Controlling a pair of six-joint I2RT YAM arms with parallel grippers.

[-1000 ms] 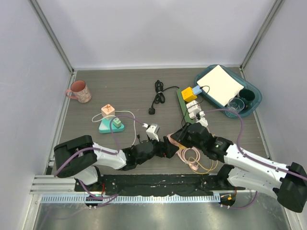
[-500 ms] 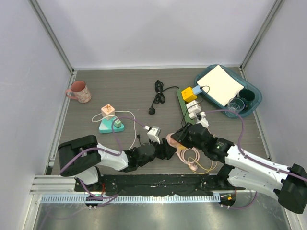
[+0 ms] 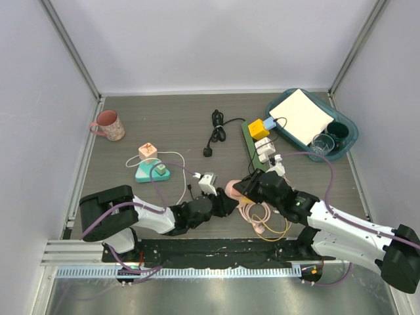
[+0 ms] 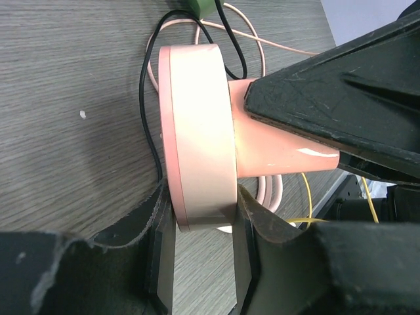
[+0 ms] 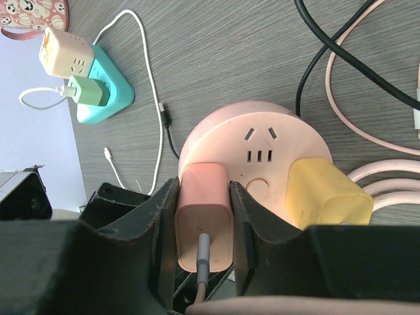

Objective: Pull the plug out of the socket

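We see our left gripper (image 4: 202,220) clamped on the rim of the round pink plastic socket (image 4: 197,118), one finger on each flat face, the disc edge-on between them. Our right gripper (image 5: 203,210) is closed on the pink rectangular plastic plug (image 5: 203,226), which sits seated in the socket's face straight ahead of its fingertips. Just right of that grip a yellow blocky plug (image 5: 325,193) sits in the same face. Beyond the socket run a black cable (image 5: 341,44) and a thin white cable (image 5: 152,72); far ahead to the left lies a teal triangular power block (image 5: 108,100) carrying a small green plug (image 5: 85,90)
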